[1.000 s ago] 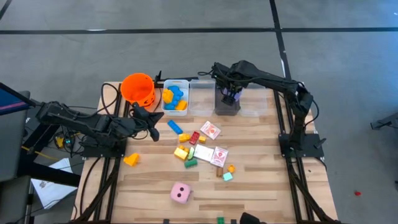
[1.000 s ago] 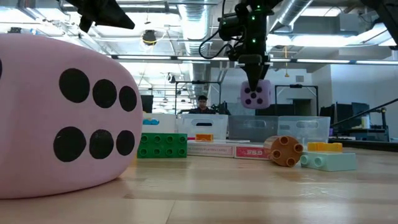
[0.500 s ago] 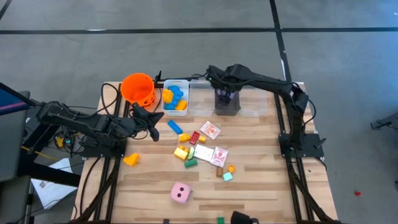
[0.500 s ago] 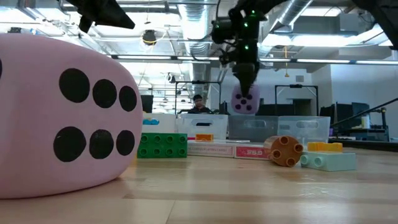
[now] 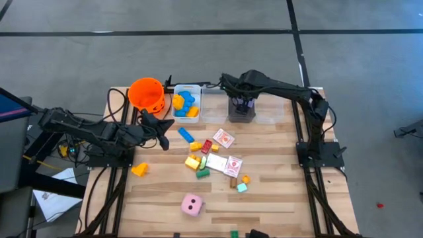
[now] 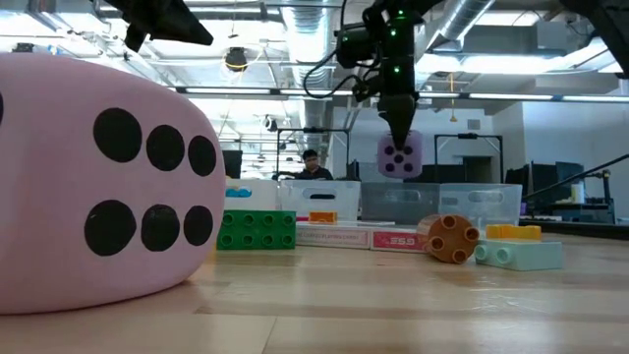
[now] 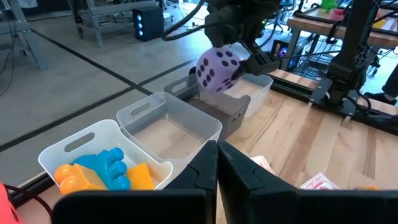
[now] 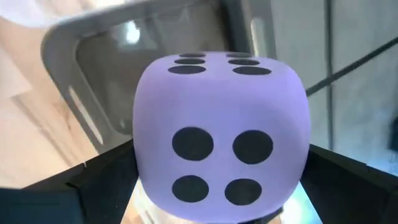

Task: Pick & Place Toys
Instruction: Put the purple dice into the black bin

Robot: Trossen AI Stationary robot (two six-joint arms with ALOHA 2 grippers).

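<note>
My right gripper is wide open around a purple soft die, held in the air above a dark grey bin at the table's far edge; the die also shows in the left wrist view. A pink die rests on the table near the front edge. Small coloured blocks and pink-and-white cards lie scattered at the middle. My left gripper hangs shut and empty over the table's left part, near the orange bucket. My right gripper pinches the purple die by two opposite sides, one dark finger on each. The fingers come from above, slanting down. The die hangs clear of everything, over the grey bin, its four-dot face toward the wrist camera.
A row of bins stands along the far edge: one with blue and yellow blocks, a clear one, the grey one, and another clear one. A yellow-orange block lies at the left. A person shows far behind the table.
My right gripper has swung a little toward the table's left and back again with the purple die, rolling slightly and sinking a bit toward the grey bin. The die stays between its fingers.
</note>
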